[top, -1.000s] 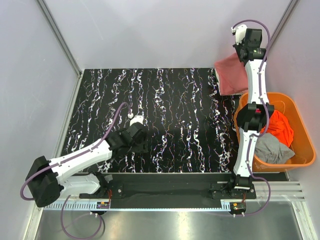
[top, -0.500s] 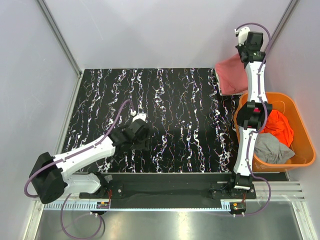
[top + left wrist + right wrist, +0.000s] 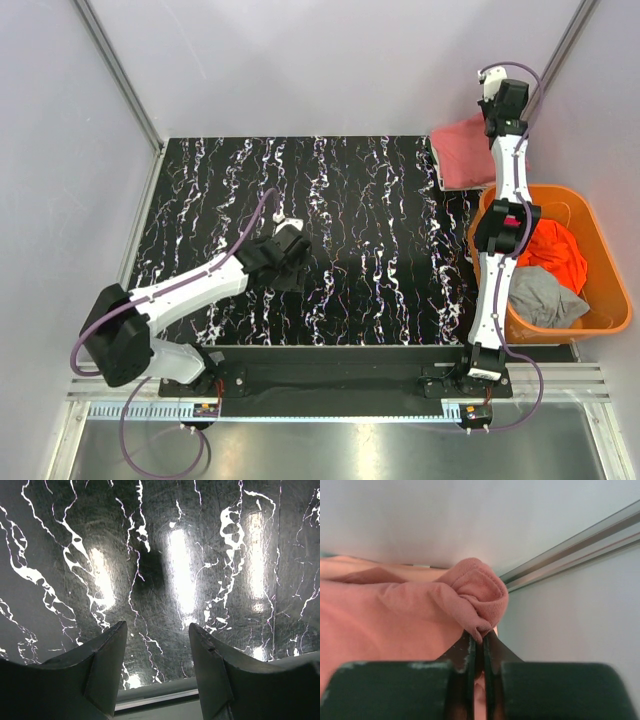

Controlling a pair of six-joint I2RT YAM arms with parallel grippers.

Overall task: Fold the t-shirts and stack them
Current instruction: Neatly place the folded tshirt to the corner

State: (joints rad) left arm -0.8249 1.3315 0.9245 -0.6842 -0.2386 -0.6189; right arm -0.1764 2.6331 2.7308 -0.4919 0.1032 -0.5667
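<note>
Hidden from above: the right arm (image 3: 505,190) crosses the right edge of the salmon-pink t-shirt (image 3: 460,150) and the near-left rim of the orange basket (image 3: 604,250), so neither outline shows whole.
Hidden at the right wrist: the gripper's own dark body fills the lower part of that view. The cloth runs off the left edge, so the shirt's full shape cannot be read.
Hidden at the left wrist: both fingers are cut off at the bottom edge. Bright glare patches wash out parts of the table (image 3: 380,220).
Hard to tell: the shirt seems to lie partly on the far right corner of the table. Whether it is folded is not clear from either view.
Right gripper (image 3: 479,640): its two fingers are pressed almost together, with a bunched, ribbed edge of the salmon-pink cloth pinched between their tips.
Right gripper's place: at the far right corner, close to the pale wall (image 3: 420,520) and beside a slanting metal rail (image 3: 580,545).
Left gripper (image 3: 157,627): fingers spread well apart, nothing between them, only marbled black table surface beyond the tips. The tips do not touch the table.
Left gripper's place: over the near-middle of the table, well apart from every shirt.
In the basket: a bright orange t-shirt (image 3: 558,255) lies crumpled, with a grey t-shirt (image 3: 545,300) just nearer and touching it.
Basket's place: just beside the table's right edge, near the salmon-pink shirt.
</note>
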